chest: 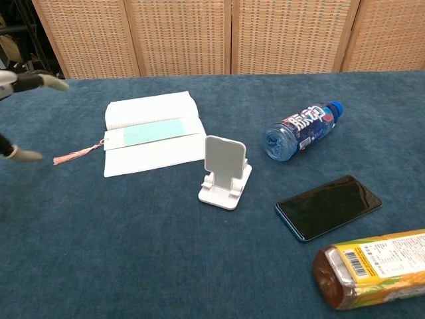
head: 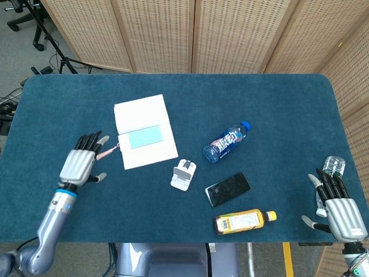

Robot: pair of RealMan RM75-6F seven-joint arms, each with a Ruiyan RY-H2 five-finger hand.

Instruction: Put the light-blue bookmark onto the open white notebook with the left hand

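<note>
Now the light-blue bookmark [head: 143, 138] lies on the notebook [head: 145, 130], well right of the left hand [head: 78, 167], fingers [head: 87, 141] spread.

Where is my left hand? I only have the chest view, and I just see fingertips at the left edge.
Observer: The head view shows the left hand over the table, left of the bookmark's tassel, fingers apart, holding nothing.
Operator: And the right hand?
Observer: The right hand is at the table's front right corner, open and empty.
Operator: Anything near it?
Observer: A clear bottle lies just beyond its fingertips.
</note>
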